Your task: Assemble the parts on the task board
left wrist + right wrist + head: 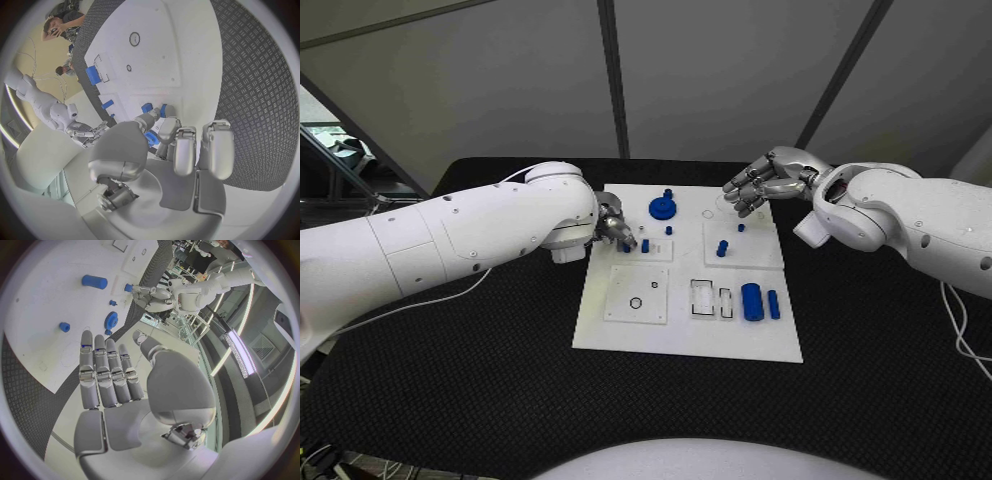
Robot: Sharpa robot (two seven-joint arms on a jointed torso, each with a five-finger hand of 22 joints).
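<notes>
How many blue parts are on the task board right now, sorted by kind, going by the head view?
Blue gear: 1
Large blue cylinder: 1
Slim blue bar: 1
Small blue pegs: 4
Total: 7 blue parts

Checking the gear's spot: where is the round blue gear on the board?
In the head view the blue gear sits at the task board's far edge, between the left robot hand and right robot hand.

text: none legible | labels: none | task board point(689, 335): outlines only, no readable marks
</notes>
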